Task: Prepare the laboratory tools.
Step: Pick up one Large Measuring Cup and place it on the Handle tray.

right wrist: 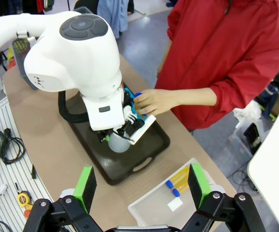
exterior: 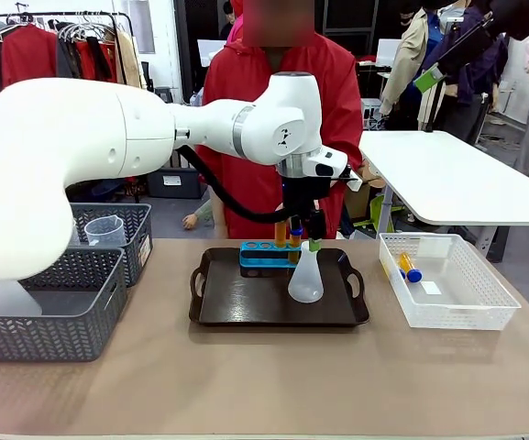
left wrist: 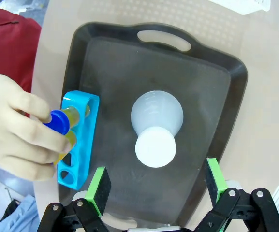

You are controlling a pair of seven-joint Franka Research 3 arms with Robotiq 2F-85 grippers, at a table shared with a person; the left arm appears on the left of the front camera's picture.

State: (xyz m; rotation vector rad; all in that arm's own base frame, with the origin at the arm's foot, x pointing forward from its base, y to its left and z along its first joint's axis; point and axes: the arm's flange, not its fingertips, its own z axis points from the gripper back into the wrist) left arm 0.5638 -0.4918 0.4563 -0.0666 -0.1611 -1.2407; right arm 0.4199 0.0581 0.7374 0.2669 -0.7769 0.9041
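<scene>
Flask [exterior: 305, 275]: translucent white, conical, smooth; upright, long axis vert., neck up, mid dark tray [exterior: 218, 307]. Left gripper [left wrist: 156, 183] above it, fingers spread wide, nothing held. Right gripper [right wrist: 141, 186] likewise spread, empty. Orange tube [left wrist: 70, 115] w/ blue cap, in person's hand [left wrist: 18, 130] at blue rack [left wrist: 81, 154].

My left tool [left wrist: 156, 187] hangs over the dark tray [left wrist: 212, 96], jaws spread wide. The white conical flask [left wrist: 157, 125] stands upright on it. A person's hand [left wrist: 13, 130] holds a blue-capped orange tube [left wrist: 62, 121] at the blue rack [left wrist: 81, 150].
</scene>
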